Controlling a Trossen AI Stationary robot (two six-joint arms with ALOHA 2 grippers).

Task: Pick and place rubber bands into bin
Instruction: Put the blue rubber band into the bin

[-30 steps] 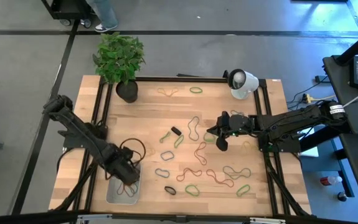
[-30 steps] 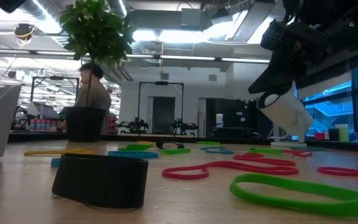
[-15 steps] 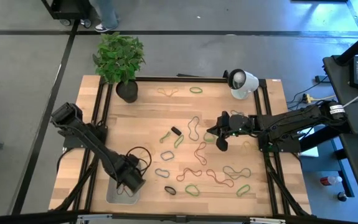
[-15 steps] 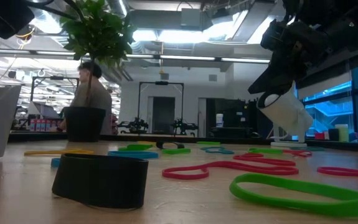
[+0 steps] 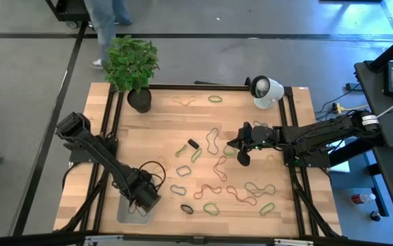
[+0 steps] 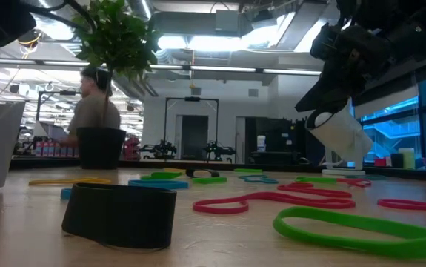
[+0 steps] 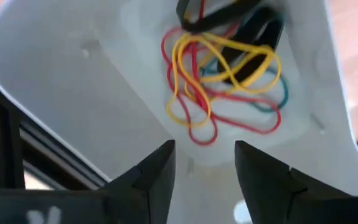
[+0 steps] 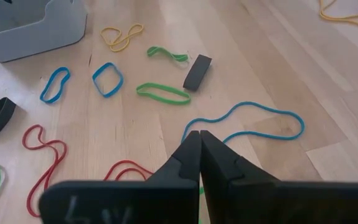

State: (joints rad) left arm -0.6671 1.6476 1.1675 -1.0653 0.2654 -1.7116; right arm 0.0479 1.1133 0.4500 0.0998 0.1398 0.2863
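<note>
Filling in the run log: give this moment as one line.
left hand: open above bin | rubber bands: pile in bin, many on table | right hand: shut, mid-table, empty

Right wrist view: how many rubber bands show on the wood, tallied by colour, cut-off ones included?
Blue rubber bands: 3
Green rubber bands: 4
Yellow rubber bands: 2
Red rubber bands: 2
Black rubber bands: 2
Total: 13

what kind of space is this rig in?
Looks like an open robotics lab or workshop, not a home. Cues: exposed ceiling ducts and strip lights, more equipment racks behind, and a person walking the concrete floor past the wooden table.
</note>
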